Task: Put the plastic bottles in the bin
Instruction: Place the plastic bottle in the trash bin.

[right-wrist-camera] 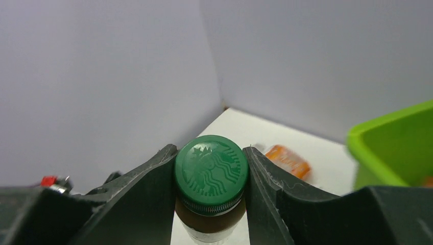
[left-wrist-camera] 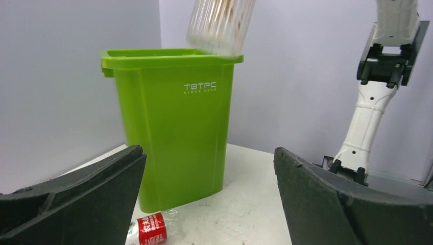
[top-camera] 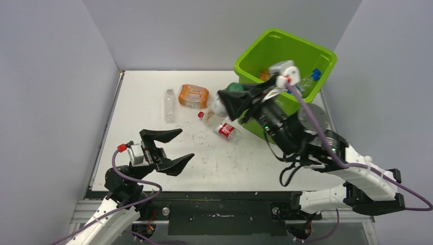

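Presently aloft: green-capped clear ribbed plastic bottle, hanging near the rim of the lime-green plastic bin, likely for dropping in.
Right claw: is pinching its cap end.
Left claw: is hovering spread, empty.

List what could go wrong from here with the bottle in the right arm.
1. The right end effector pinches the bottle only at its green cap; it may slip out early.
2. The bottle hangs by the bin's rim, not over its middle; released here, it could bounce outside.
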You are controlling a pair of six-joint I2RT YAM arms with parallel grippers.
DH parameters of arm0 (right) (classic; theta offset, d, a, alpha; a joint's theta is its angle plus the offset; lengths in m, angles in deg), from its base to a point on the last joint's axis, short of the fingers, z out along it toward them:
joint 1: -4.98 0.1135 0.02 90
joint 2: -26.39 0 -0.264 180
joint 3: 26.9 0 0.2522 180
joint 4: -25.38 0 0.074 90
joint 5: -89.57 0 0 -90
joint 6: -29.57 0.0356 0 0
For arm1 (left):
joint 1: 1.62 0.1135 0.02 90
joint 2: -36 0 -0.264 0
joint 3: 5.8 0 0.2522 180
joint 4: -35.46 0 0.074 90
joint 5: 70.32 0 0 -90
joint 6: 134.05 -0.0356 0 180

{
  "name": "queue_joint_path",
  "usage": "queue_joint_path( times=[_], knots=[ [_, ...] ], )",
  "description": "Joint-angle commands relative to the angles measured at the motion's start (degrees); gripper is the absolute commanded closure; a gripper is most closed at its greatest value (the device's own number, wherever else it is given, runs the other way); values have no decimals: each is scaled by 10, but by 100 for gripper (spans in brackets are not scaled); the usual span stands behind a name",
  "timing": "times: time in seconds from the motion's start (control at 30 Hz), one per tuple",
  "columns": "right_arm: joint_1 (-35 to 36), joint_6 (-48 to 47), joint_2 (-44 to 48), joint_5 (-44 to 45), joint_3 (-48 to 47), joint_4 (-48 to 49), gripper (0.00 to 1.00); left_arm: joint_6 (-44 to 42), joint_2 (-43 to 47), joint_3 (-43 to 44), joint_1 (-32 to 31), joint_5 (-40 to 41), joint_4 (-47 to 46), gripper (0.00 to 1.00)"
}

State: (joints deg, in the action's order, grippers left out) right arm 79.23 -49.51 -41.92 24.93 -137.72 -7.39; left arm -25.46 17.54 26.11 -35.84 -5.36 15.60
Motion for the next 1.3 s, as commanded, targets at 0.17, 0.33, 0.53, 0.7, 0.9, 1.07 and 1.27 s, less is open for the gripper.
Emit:
queue_joint_path(
  times=[0.17,0.33,0.53,0.7,0.9,1.07,1.27],
  knots=[
    [-3,-396,34,361,-25,291,95,-30,-14,30,-3,82,70,4],
    [-65,-336,-69,340,-158,185,95,-35,-17,30,-2,122,87,4],
    [-370,-52,-193,113,-305,-69,95,-55,-24,35,-4,130,104,4],
    [-597,169,-227,-156,-227,-51,95,-59,-27,43,-4,171,132,4],
    [-584,146,-226,-180,-123,-9,95,-58,-27,44,-5,178,135,4],
    [-582,127,-222,-190,-53,-14,95,-58,-33,45,-5,168,135,4],
    [-568,94,-229,-161,-32,-69,95,-58,-46,49,-5,157,138,4]
  ],
)
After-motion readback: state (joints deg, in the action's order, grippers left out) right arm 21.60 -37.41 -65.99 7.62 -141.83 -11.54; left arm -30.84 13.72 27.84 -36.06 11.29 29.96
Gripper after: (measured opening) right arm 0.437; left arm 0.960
